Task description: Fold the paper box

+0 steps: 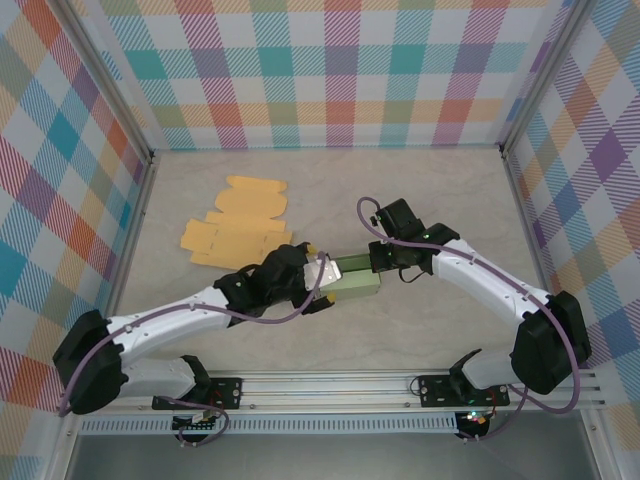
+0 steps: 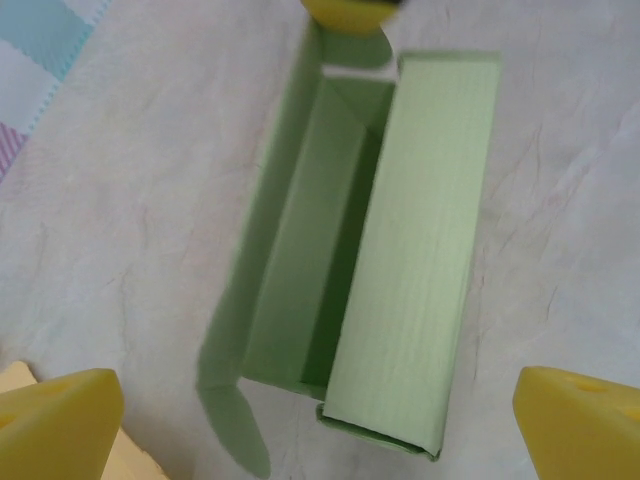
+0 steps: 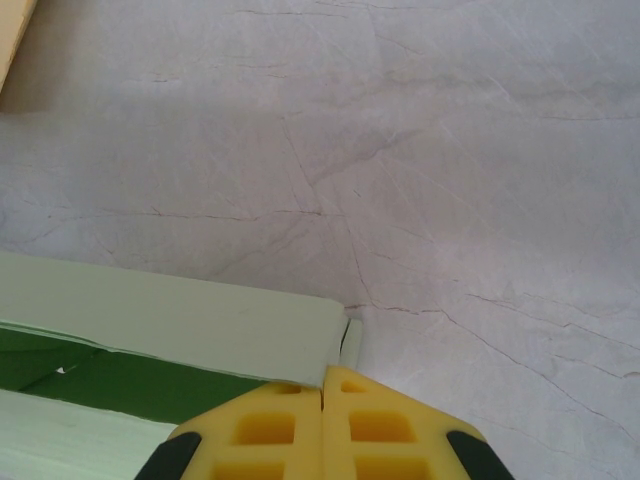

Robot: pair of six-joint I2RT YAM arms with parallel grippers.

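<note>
The paper box (image 1: pixel 352 281) is pale green and lies long and open-topped on the table's middle. In the left wrist view the box (image 2: pixel 415 250) has one long flap folded over its right half, and its inside is open on the left. My left gripper (image 1: pixel 318 277) is at the box's left end, and its yellow fingers (image 2: pixel 60 425) stand wide open on either side of that end, touching nothing. My right gripper (image 1: pixel 379 262) is shut at the box's right end. Its fingertips (image 3: pixel 322 400) pinch the end corner of the box wall (image 3: pixel 180 320).
Flat yellow box blanks (image 1: pixel 240 225) lie stacked behind and left of the green box, close to my left arm. A corner of one blank (image 3: pixel 12 40) is at the top left of the right wrist view. Plaid walls (image 1: pixel 60 200) enclose the table.
</note>
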